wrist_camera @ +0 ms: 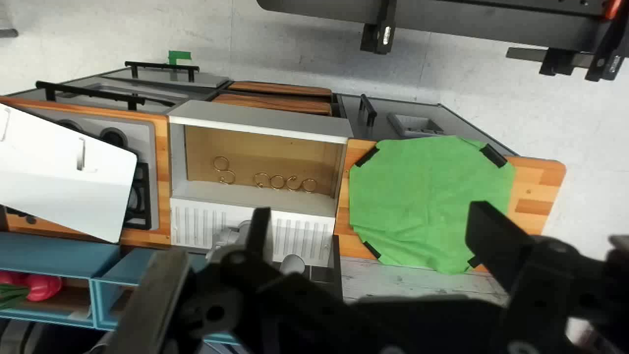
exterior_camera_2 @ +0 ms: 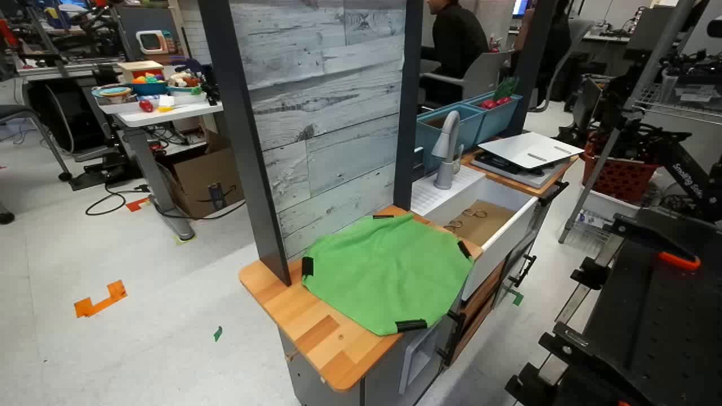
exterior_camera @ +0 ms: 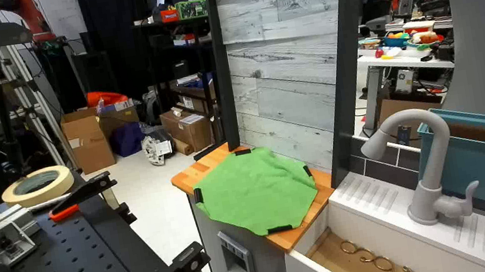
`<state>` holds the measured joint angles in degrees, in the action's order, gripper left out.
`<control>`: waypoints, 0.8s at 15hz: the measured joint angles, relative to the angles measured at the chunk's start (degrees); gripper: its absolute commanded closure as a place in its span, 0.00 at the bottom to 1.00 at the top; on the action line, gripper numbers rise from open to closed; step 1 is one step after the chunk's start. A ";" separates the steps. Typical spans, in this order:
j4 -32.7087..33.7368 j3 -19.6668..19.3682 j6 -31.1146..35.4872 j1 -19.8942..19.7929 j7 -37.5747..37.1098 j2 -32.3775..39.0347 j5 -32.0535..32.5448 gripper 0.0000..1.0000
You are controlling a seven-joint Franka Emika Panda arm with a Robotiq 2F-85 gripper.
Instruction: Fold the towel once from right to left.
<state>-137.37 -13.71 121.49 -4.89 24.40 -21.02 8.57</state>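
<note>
Wrist view | black two-fingered claw (wrist_camera: 367,216): spread wide, holding nothing | bright green cloth towel (wrist_camera: 427,201): lies spread out on the orange-brown wooden countertop (wrist_camera: 538,182) | likely light, floppy, won't break; best pinch its edge beside a flat black strip (wrist_camera: 493,155)

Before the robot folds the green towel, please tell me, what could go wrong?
The towel slightly overhangs the countertop, so a pull might drag it off. It lies mostly flat, so the open gripper may close without catching fabric. The plank panel stands close; the gripper could bump it.
</note>
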 measured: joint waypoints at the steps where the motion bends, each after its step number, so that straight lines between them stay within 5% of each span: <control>1: 0.01 0.00 0.00 0.00 0.00 0.00 0.00 0.00; 7: 0.42 1.34 -1.02 -0.29 -9.67 4.38 -0.07 0.00; 12: 2.61 7.53 -0.76 0.30 -26.35 15.55 -0.08 0.00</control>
<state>-134.75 -6.18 120.73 -4.59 -1.95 -5.47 8.49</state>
